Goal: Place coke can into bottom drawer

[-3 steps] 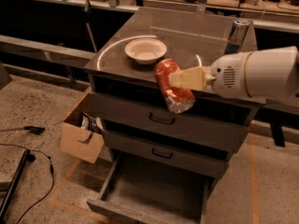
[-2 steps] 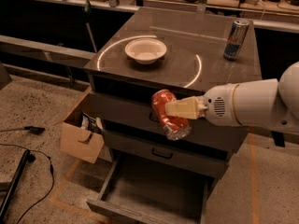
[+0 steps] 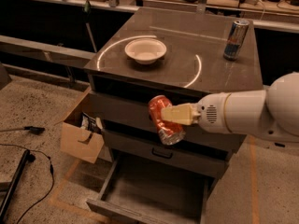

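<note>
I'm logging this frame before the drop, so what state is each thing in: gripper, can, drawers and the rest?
gripper: in front of the cabinet, shut on the coke can.
coke can: tilted, held in the air.
bottom drawer: pulled open, nothing seen inside.
middle drawer: shut.
bowl: upright on the cabinet top, empty.
slim can: upright on the cabinet top.
cardboard box: open, beside the cabinet.

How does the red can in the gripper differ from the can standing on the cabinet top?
The coke can is red and squat; the slim can is silver-blue and slimmer. The coke can is tilted, held in the gripper in front of the drawers; the slim can stands upright on the cabinet top, back right. Both are metal drink cans.
</note>
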`<state>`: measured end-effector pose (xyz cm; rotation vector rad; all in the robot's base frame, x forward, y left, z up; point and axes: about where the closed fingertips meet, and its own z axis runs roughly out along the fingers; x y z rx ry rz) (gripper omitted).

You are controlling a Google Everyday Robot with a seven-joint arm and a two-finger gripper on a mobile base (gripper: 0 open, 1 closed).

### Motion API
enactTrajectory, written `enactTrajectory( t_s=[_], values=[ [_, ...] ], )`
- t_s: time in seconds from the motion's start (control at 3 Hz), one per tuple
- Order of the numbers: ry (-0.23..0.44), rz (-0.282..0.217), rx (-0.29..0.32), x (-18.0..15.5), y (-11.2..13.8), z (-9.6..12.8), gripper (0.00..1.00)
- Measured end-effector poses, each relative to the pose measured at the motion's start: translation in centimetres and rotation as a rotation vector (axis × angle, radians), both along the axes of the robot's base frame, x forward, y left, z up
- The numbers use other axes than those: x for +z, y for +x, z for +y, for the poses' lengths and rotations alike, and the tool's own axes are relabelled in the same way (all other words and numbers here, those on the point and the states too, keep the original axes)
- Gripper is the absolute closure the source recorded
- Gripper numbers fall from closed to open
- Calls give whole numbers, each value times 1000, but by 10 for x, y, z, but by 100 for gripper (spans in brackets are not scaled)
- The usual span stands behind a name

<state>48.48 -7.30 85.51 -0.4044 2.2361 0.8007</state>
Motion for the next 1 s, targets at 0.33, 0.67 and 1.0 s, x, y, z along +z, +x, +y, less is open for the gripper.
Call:
enactTrajectory(
  t_s=[0.33, 0.67, 1.0],
  values=[
    [24, 62, -24, -63, 8, 21, 100],
    [20, 116, 11, -121, 10, 48, 100],
    [28, 166, 0, -168, 4, 65, 100]
  ],
)
